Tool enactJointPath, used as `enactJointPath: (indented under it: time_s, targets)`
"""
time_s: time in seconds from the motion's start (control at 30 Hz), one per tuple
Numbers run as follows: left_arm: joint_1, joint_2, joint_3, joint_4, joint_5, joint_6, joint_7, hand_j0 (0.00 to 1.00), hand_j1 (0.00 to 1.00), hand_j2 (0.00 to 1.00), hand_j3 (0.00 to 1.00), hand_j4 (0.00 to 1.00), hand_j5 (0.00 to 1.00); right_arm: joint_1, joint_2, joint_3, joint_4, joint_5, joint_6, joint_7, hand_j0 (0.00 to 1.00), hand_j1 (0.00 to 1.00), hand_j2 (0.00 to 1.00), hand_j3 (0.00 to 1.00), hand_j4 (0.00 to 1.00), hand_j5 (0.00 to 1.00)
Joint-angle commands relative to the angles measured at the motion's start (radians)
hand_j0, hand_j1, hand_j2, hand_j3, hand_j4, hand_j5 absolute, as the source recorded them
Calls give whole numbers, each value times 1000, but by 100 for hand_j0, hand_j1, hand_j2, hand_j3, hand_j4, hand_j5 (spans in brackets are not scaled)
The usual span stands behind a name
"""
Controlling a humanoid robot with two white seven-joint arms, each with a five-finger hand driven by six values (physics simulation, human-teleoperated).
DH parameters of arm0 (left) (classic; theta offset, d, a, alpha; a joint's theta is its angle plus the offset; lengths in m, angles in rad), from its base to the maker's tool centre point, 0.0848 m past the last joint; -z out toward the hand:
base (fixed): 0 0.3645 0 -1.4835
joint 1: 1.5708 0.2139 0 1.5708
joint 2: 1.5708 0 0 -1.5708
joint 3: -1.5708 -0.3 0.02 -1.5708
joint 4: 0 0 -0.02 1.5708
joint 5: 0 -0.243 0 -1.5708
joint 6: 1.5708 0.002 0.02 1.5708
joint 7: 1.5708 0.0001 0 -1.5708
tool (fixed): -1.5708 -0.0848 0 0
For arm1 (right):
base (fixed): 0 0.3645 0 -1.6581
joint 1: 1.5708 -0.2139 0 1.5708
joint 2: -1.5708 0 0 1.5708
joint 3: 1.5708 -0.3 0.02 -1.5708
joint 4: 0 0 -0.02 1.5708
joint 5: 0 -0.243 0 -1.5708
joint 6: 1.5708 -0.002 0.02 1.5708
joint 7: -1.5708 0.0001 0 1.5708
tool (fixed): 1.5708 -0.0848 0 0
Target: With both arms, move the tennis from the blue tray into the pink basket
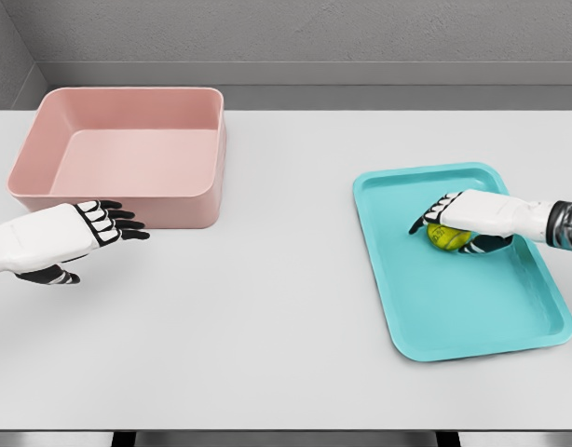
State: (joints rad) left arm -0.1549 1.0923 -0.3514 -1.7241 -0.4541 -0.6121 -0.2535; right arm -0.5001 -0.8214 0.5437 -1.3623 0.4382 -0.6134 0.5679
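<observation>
Under the open fingers (433,216) of the right hand (469,220), the tennis ball (448,238) lies on the blue tray (472,317). Just beyond the left hand's (67,239) extended, spread fingertips (128,223), the pink basket (128,154) is seen; nothing is held there.

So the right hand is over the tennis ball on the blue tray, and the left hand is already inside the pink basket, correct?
Not quite. The head view shows the left hand outside the pink basket, hovering over the table in front of its near wall, fingers spread and empty. The rest holds: the right hand is over the tennis ball on the blue tray.
</observation>
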Motion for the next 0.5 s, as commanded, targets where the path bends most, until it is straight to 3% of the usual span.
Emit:
enactJointPath:
  time_s: [0.0, 0.3, 0.47]
  targets:
    - [0, 1, 0, 0, 6, 1, 0, 100, 100, 100, 100, 100, 100, 0, 1, -1, 0, 1, 2, 0, 70, 70, 70, 70, 70, 70]
    - [-2, 1, 0, 0, 6, 1, 0, 100, 100, 100, 100, 100, 100, -2, 1, -5, 6, 1, 2, -2, 60, 60, 60, 60, 60, 60]
    - [-2, 1, 0, 0, 8, 1, 0, 100, 100, 100, 100, 100, 100, -3, -1, -13, 0, -4, 2, -2, 50, 50, 50, 50, 50, 50]
